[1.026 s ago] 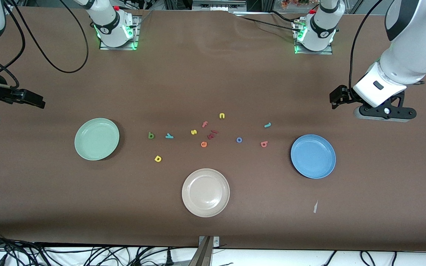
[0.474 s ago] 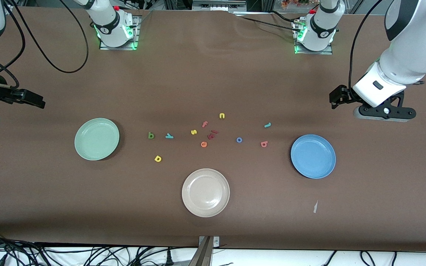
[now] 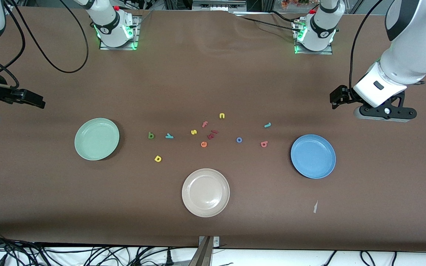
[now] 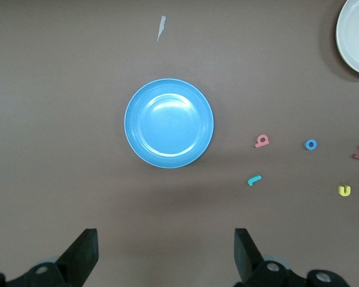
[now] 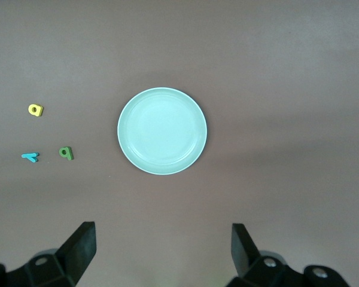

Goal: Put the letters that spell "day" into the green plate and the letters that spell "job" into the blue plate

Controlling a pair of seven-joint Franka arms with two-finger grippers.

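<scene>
The pale green plate (image 3: 96, 139) lies toward the right arm's end of the table, and the blue plate (image 3: 313, 156) toward the left arm's end. Both hold nothing. Between them lie the yellow d (image 3: 158, 159), green a (image 3: 151, 136), teal y (image 3: 169, 136), teal j (image 3: 267, 125), blue o (image 3: 239, 140) and coral b (image 3: 264, 144). My left gripper (image 4: 166, 251) hangs open over bare table beside the blue plate (image 4: 169, 123). My right gripper (image 5: 161, 248) hangs open over bare table beside the green plate (image 5: 162, 131). Neither holds anything.
A beige plate (image 3: 205, 192) sits nearest the front camera. Other letters lie mid-table: yellow s (image 3: 193, 132), yellow n (image 3: 222, 116), reddish f (image 3: 205, 124), orange e (image 3: 203, 144) and dark red pieces (image 3: 212, 134). A small white scrap (image 3: 315, 206) lies near the blue plate.
</scene>
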